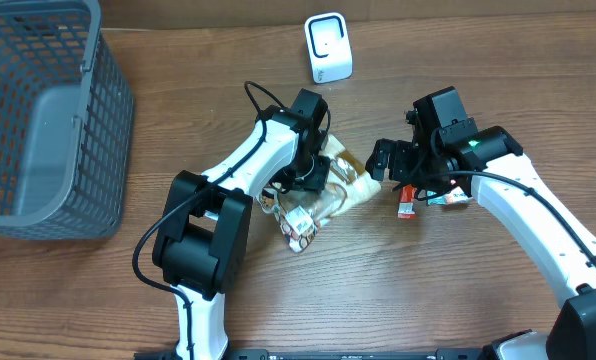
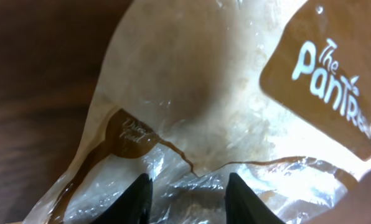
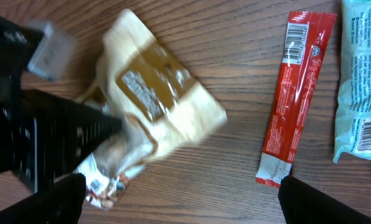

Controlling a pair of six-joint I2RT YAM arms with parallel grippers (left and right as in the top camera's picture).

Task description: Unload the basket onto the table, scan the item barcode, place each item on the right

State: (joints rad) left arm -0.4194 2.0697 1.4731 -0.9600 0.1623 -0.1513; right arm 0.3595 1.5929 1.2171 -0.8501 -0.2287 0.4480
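Beige and clear crinkly film is filling the left wrist view. The beige and brown crinkly plastic bag (image 2: 192, 81) is carrying a brown label at the upper right of the frame, with rounded white lettering reading "The Pantr" before it runs off the edge. A smaller brown patch at the lower left is bearing pale script too blurred to read. The left end effector (image 2: 188, 199) is showing two black fingertips (image 2: 139, 199) at the bottom edge with glossy film lying between them. Whether they are pinching the bag or only standing over it, I cannot tell.

Seen from overhead, the bag is lying on the wood-grain bench (image 1: 398, 290) at the centre of the frame, under the left end effector, with a small white printed packet (image 1: 300, 228) just below it. The white rounded barcode scanner (image 1: 328, 47) is standing at the top centre, well apart from the bag. A grey plastic mesh basket (image 1: 38, 120) is occupying the upper left.

The right end effector (image 3: 182, 193) is standing released and holding nothing, its dark fingers spreading to the bottom corners of the right wrist view. Above them a flat red stick packet (image 3: 294, 93) is lying lengthwise, showing a barcode on white at its upper end and a white lower tip. A pale blue crinkled packet (image 3: 360, 81) is sitting at the right edge, showing a barcode near its lower end.
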